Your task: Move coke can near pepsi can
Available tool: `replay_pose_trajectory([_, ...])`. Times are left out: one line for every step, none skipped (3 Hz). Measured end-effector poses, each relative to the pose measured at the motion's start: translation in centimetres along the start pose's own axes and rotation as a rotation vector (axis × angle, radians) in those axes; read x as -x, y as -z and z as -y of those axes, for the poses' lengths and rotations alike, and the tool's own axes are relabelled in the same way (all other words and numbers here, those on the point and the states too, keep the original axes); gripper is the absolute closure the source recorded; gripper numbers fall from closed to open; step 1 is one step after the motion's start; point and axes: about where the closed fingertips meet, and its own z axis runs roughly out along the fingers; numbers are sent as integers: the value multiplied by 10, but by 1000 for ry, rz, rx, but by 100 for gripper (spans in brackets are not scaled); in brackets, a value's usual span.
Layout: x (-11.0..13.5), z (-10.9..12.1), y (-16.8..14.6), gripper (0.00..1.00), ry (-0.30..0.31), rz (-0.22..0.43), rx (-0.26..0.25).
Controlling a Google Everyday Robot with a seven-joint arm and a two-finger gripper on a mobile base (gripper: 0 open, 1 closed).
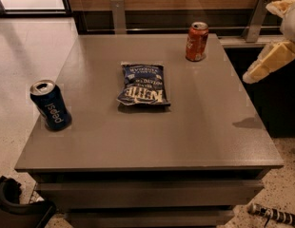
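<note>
The coke can (197,41), red-orange with a silver top, stands upright near the far right edge of the grey table (209,127). The pepsi can (51,105), dark blue with white lettering, stands upright near the table's left edge. My gripper (260,42) hangs in the air off the table's right side, to the right of the coke can and apart from it. Its two cream fingers (270,61) are spread apart and hold nothing.
A flat dark blue chip bag (142,84) lies in the middle of the table, between the two cans. Metal posts (118,14) and a wood-panelled wall stand behind the table. Speckled floor lies to the left and front.
</note>
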Motion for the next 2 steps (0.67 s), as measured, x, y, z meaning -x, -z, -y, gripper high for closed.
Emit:
replay_pose_trajectory([4,43,-55,0,-149,303,-92])
replay_pose_trajectory([5,75,-82,0,-262,481,-180])
